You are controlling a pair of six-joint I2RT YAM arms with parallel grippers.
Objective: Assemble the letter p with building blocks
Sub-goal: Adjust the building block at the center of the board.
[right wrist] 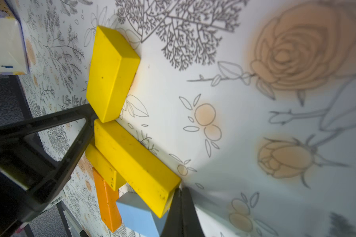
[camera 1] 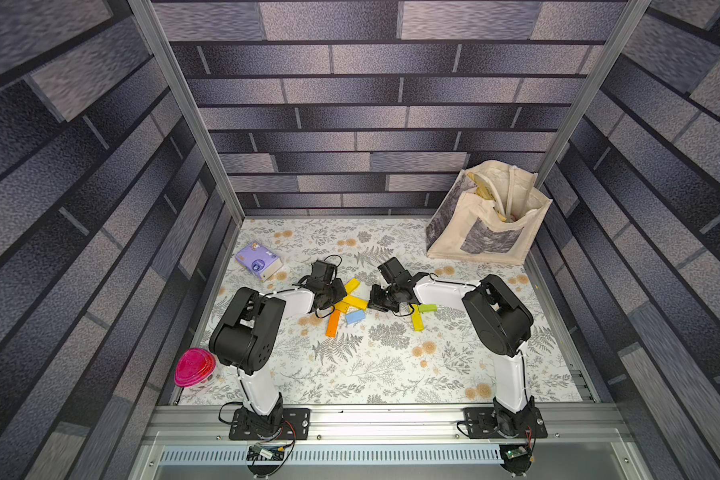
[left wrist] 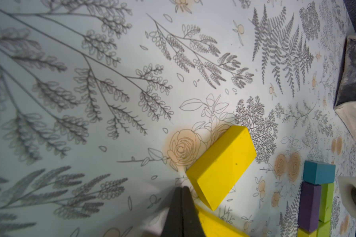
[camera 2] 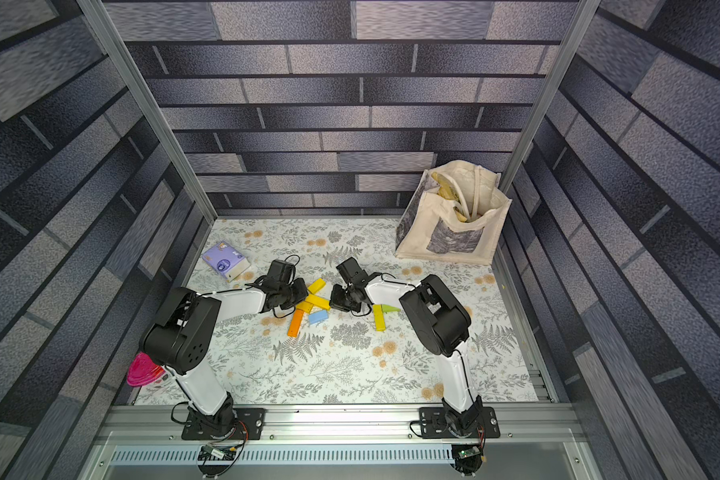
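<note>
Building blocks [camera 1: 352,305] lay clustered mid-frame on the floral worktop [camera 1: 371,365]. Left pincer [left wrist: 181,189] and right pincer [right wrist: 180,190], flanking them, were pressed together, empty; print on the purple packet [camera 1: 258,259] was unreadable.

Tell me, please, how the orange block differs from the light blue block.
The orange block is long and narrow; the light blue block is short and wider. The orange block points toward the robot's side; the light blue block lies crosswise. Both lie flat on the table.
</note>
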